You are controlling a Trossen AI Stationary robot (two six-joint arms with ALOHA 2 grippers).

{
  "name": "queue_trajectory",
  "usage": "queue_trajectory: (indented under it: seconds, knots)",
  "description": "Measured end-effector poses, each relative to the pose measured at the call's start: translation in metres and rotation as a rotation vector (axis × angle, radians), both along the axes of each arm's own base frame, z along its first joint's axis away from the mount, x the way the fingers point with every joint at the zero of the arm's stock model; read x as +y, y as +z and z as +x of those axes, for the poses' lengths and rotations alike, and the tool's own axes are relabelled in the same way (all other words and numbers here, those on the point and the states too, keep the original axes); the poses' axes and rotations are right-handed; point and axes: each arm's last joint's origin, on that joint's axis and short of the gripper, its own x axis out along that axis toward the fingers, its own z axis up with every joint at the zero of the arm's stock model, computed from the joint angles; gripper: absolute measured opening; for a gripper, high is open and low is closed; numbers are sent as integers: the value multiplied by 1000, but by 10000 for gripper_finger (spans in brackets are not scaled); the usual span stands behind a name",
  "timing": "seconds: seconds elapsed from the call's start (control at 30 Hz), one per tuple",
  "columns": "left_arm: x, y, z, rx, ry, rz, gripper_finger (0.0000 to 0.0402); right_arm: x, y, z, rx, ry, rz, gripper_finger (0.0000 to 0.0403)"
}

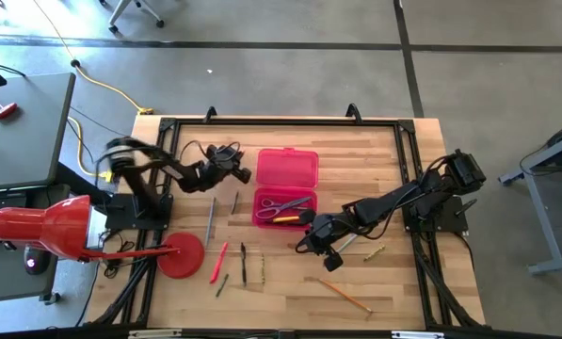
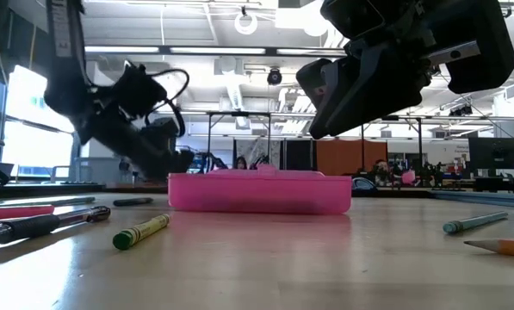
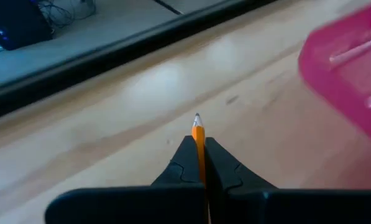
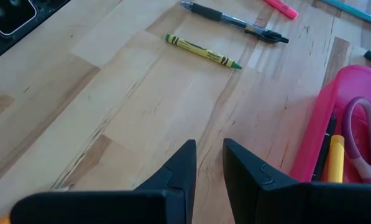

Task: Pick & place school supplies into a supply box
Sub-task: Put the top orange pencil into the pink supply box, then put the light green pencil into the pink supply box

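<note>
I see on my wooden table [image 1: 384,160] a green-and-yellow crayon [image 2: 141,231] lying nearest in the low view. Behind it stands the bright pink translucent plastic pencil case [image 1: 285,186], lid open, with purple-handled scissors [image 1: 282,203] and a yellow marker [image 4: 335,158] inside. My right claw [image 1: 311,231] hangs just beside the case, fingers slightly apart, holding nothing. Farther, my left claw [image 3: 199,168] is closed on an orange pencil [image 3: 198,146], near the lid.
</note>
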Motion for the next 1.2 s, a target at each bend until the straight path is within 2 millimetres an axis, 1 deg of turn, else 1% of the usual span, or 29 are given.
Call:
queue_trajectory:
  seconds: [0.1, 0.2, 0.33, 0.43, 0.5, 0.6, 0.63, 0.7, 0.8, 0.9, 1.0, 1.1, 1.2]
  knots:
    - [-4, 20, 0, -50, -60, -13, 10, 0, 0, 0, 0, 0, 0, 57]
    - [-16, 35, 0, -73, -151, -38, 9, 0, 0, 0, 0, 0, 0, 57]
    - [-40, 54, 6, -176, -379, -96, 9, 0, 0, 0, 0, 0, 0, 57]
    - [-61, 66, 17, -224, -503, -105, 9, 0, 0, 0, 0, 0, -1, 57]
    - [-72, 71, 23, -197, -519, -75, 9, 0, 0, 0, -1, -2, -2, 57]
    - [-78, 78, 29, -97, -456, 16, 9, 0, 0, 0, -1, -2, -2, 57]
    - [-77, 79, 30, -66, -420, 38, 12, 0, 0, 0, -1, -2, -2, 57]
    - [-74, 80, 31, -9, -351, 62, 33, 0, 0, 0, -1, -2, -2, 58]
    - [-65, 77, 27, 63, -242, 68, 82, 0, 0, 0, 0, -2, -2, 57]
    - [-50, 67, 17, 105, -155, -47, 130, 0, 0, 0, 0, 0, 0, 57]
    - [-33, 53, 1, 174, -64, -144, 168, 0, 0, 0, 2, 8, 6, 57]
    - [-19, 39, -12, 157, -39, -204, 186, 0, 0, 0, 3, 15, 11, 57]
    - [-12, 31, -22, 75, -49, -231, 188, 1, 0, 0, 2, 24, 10, 57]
